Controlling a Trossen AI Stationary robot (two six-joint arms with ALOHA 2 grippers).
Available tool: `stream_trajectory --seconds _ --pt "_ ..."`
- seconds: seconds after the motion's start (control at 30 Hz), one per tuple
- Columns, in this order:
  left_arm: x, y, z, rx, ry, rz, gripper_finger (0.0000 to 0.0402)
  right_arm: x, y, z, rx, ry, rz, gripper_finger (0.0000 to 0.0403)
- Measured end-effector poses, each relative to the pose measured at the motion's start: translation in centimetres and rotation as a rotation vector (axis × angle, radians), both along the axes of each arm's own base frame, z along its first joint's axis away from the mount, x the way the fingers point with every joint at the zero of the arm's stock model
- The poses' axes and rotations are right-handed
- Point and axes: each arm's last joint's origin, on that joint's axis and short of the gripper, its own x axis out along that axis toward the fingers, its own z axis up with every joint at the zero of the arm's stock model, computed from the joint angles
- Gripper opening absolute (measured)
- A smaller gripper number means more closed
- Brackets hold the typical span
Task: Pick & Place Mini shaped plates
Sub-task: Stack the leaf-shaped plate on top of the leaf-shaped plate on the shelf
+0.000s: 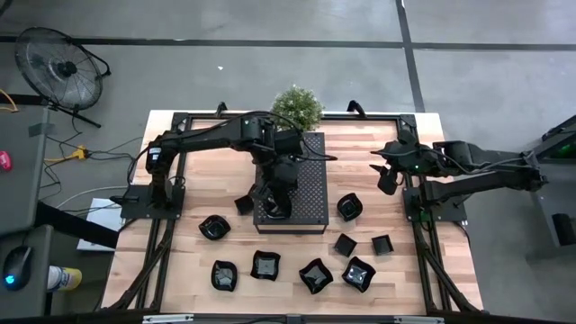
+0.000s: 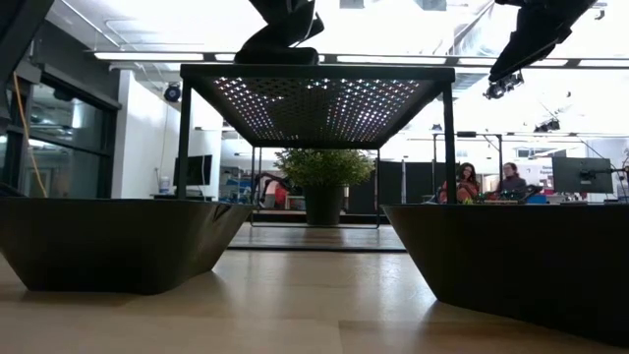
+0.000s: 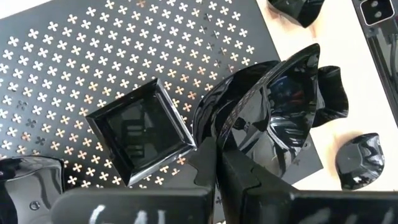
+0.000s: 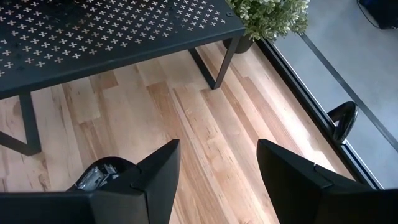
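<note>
Two dark fingers of the left gripper (image 3: pixel 214 163) fill the near edge of the left wrist view, clenched on the rim of a wavy-rimmed plate (image 3: pixel 277 106), which hangs tilted just over the near corner of the perforated tray (image 3: pixel 74 68). Directly beside the held plate, a square plate (image 3: pixel 140 130) already lies flat on the tray top.

Step in hand, as judged: setting the wavy-rimmed plate down on the tray. To do it well, the plate should be levelled before release and lowered onto bare perforated surface ahead of the fingers, clear of the square plate and away from the tray's edge (a tilted release near that corner could let the glossy dish slide off).

The right gripper (image 4: pixel 217 171) waits well off to the side near the table's far right edge, fingers spread and holding nothing.

Surface: a pale wooden table (image 1: pixel 198 247) within a dark frame; the remaining mini plates (image 1: pixel 315 274) lie scattered on the wood below and beyond the tray, several of them close together. A potted plant (image 1: pixel 297 106) stands just behind the tray.

Room: a grey floor with a fan (image 1: pixel 61 69) beside the table; in the low view, seated people (image 2: pixel 486 184) show far behind.
</note>
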Motion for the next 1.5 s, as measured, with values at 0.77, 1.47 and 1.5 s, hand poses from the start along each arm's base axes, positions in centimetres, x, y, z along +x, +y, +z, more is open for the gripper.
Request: stream_trajectory --seconds 0.77,1.47,1.5 --pt "0.1 -0.2 -0.5 0.041 0.005 -0.047 0.0001 0.0 0.0 0.0 0.001 0.0 0.0 0.0208" --pt "0.4 -1.2 -0.5 0.115 -0.022 -0.087 0.0001 0.0 0.0 0.0 -0.001 0.0 -0.002 0.0209" --pt "0.4 -1.2 -0.5 0.115 -0.021 -0.081 0.0001 0.0 0.0 0.0 -0.001 0.0 -0.002 0.0209"
